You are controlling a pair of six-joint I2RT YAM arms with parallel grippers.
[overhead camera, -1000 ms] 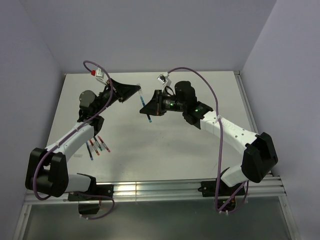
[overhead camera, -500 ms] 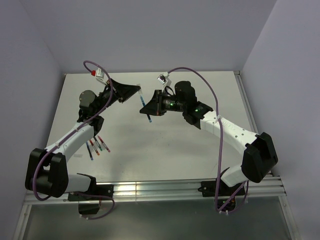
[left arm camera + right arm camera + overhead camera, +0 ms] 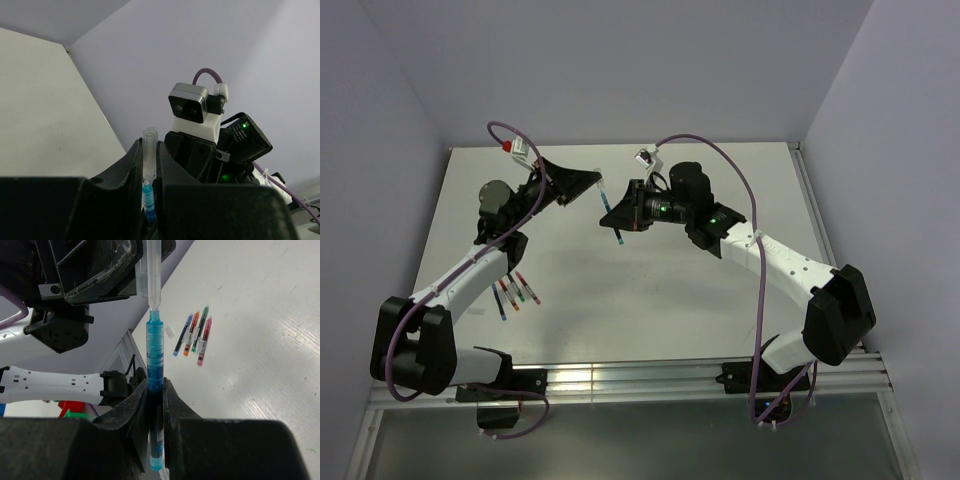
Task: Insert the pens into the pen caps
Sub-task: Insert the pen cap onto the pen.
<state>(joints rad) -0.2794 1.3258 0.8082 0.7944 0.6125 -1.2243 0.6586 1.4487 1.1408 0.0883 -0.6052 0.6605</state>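
Observation:
My left gripper is shut on a clear pen cap, held up above the table. My right gripper is shut on a blue pen, gripped around the middle of its body. The pen's pale tip touches the mouth of the cap, the two in one line. In the top view both grippers meet over the back middle of the table, left gripper facing right gripper, with the blue pen slanting between them. Several more pens lie side by side on the table near the left arm.
The loose pens lie in a small row on the white table, with a small clear piece beside them. Grey walls close off the back and both sides. Purple cables arch over both arms.

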